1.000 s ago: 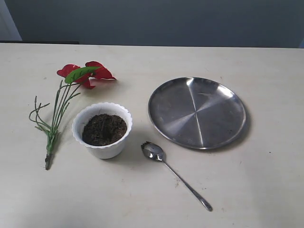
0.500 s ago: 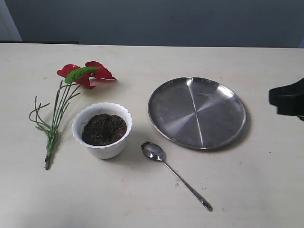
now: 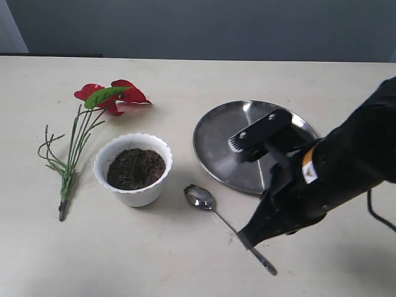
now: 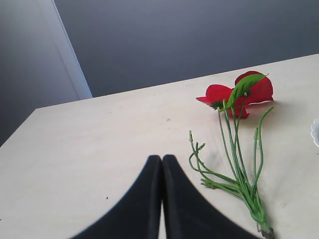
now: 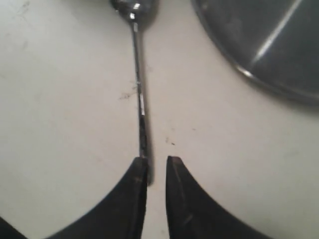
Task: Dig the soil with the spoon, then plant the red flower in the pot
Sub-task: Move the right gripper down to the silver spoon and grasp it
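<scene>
The silver spoon (image 3: 213, 211) lies on the table, bowl toward the white pot (image 3: 137, 195), which holds dark soil (image 3: 136, 167). My right gripper (image 3: 246, 239) hangs low over the far end of the spoon's handle. In the right wrist view the right gripper (image 5: 155, 162) stands narrowly open, and the end of the spoon handle (image 5: 140, 94) lies in the gap beside one finger. The red flower (image 3: 114, 94) lies left of the pot, stems toward the front. In the left wrist view my left gripper (image 4: 162, 158) is shut on nothing, a little aside from the flower's stems (image 4: 238, 169).
A round steel plate (image 3: 223, 142) lies right of the pot, with the right arm covering its near right part. In the right wrist view the plate's rim (image 5: 234, 64) runs close to the spoon. A sliver of the pot's rim (image 4: 316, 132) shows in the left wrist view.
The right arm has swung in from the right edge and come down over the spoon's handle end. Spoon, pot and flower have not moved.
</scene>
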